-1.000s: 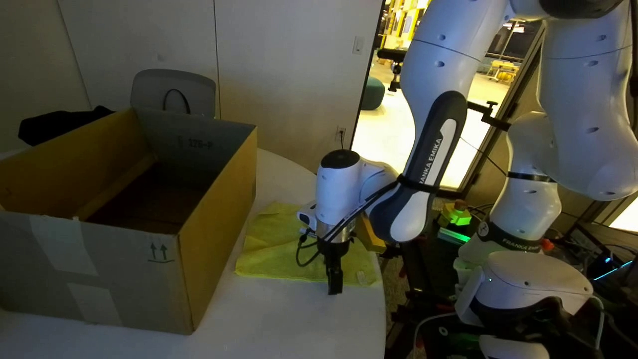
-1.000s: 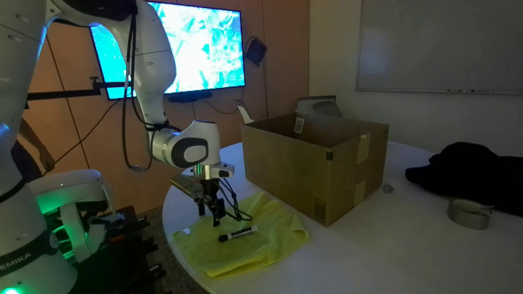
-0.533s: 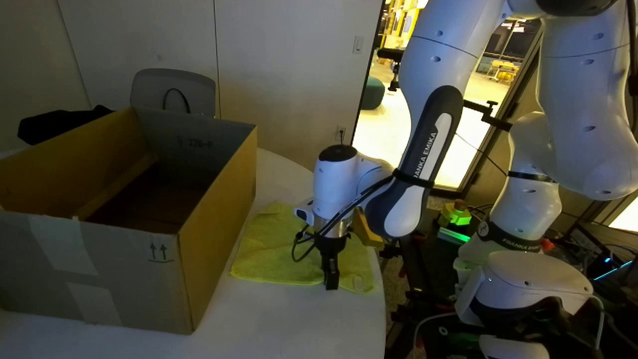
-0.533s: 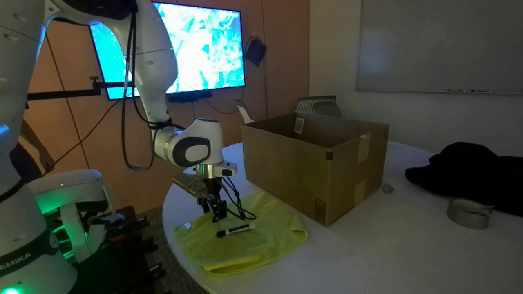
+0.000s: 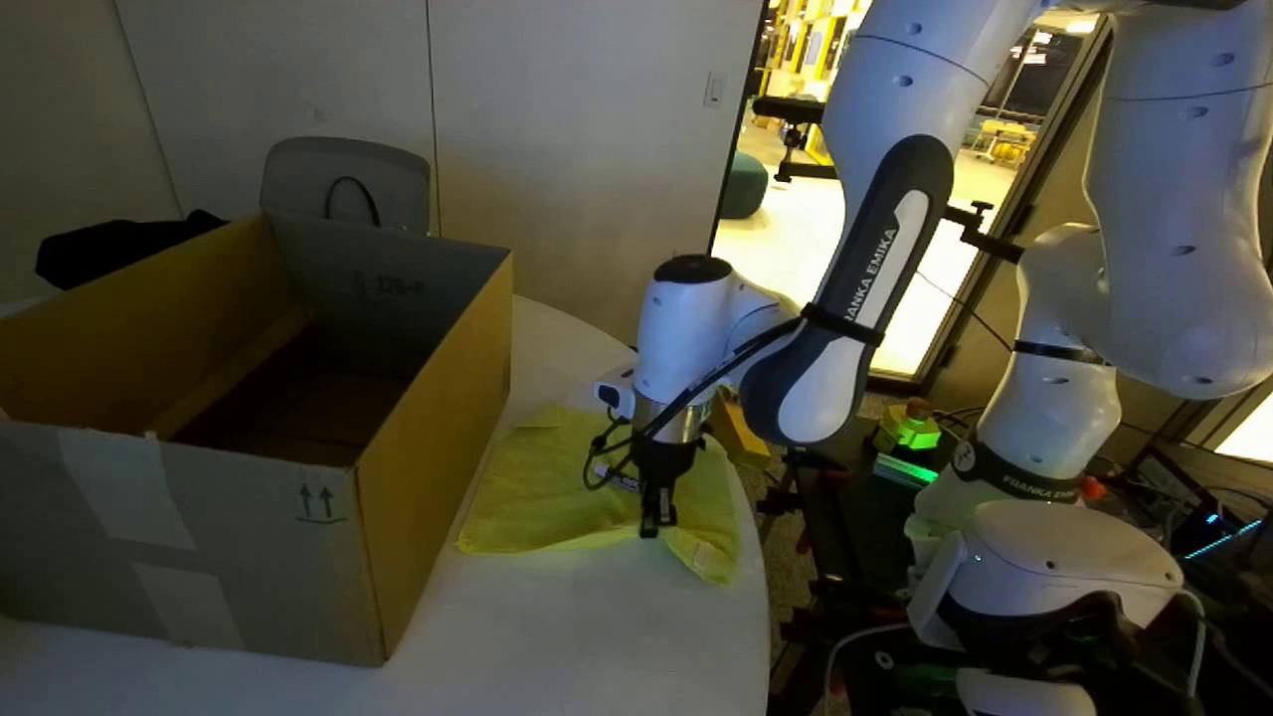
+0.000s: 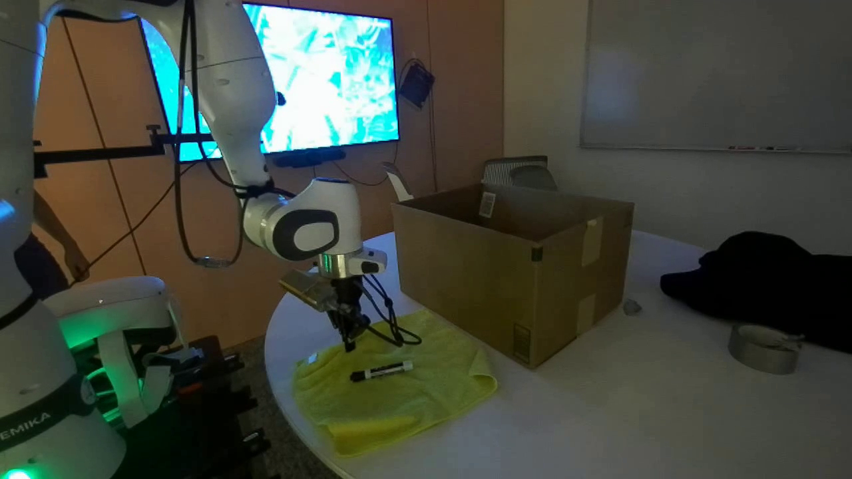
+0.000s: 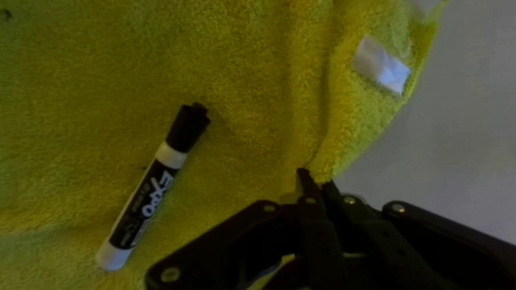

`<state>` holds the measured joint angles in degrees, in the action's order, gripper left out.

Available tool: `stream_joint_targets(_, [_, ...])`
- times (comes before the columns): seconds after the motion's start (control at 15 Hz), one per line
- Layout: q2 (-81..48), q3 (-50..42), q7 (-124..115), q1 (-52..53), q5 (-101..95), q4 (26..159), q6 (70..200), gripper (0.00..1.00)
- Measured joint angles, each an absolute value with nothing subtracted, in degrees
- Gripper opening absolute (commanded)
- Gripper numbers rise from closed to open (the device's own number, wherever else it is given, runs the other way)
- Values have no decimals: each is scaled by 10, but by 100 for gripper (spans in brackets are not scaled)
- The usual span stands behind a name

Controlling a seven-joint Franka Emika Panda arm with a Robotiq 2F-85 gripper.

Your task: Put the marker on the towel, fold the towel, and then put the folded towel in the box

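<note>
The yellow-green towel [image 6: 426,402] lies spread on the table beside the box, its near edge pinched and slightly raised. My gripper [image 7: 316,180] is shut on that edge, and a bit of cloth shows between the fingertips in the wrist view. In the exterior views the gripper [image 5: 652,525] points down at the towel's border. On top of the towel rests the marker [image 7: 149,193], black with one white end, apart from the fingers; cables partly cover it in an exterior view [image 5: 622,479]. The large brown cardboard box [image 5: 249,537] stands open-topped, and its visible floor is bare.
A white tag [image 7: 381,66] sits on the towel near its corner. The round white table [image 5: 557,636] ends close to the towel on the robot's side. A tape roll [image 6: 763,349] and black cloth [image 6: 765,286] lie beyond the box; a chair [image 5: 348,184] stands behind.
The gripper has gone from open to shut, taking hold of the towel's edge, and has risen slightly. The towel's border is now lifted and creased; the marker has shifted slightly with the cloth.
</note>
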<state>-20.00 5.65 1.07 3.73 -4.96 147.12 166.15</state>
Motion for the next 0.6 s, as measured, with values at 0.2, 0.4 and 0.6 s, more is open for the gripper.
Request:
stream_joint_targets(0.2, [-162, 59, 18, 6, -17, 1494, 1670, 2])
stream_joint_targets(0.4, [-134, 58, 24, -31, 32, 1515, 1680, 1])
stream_joint_targets(0.6, [-123, 49, 27, -62, 73, 1529, 1681, 1])
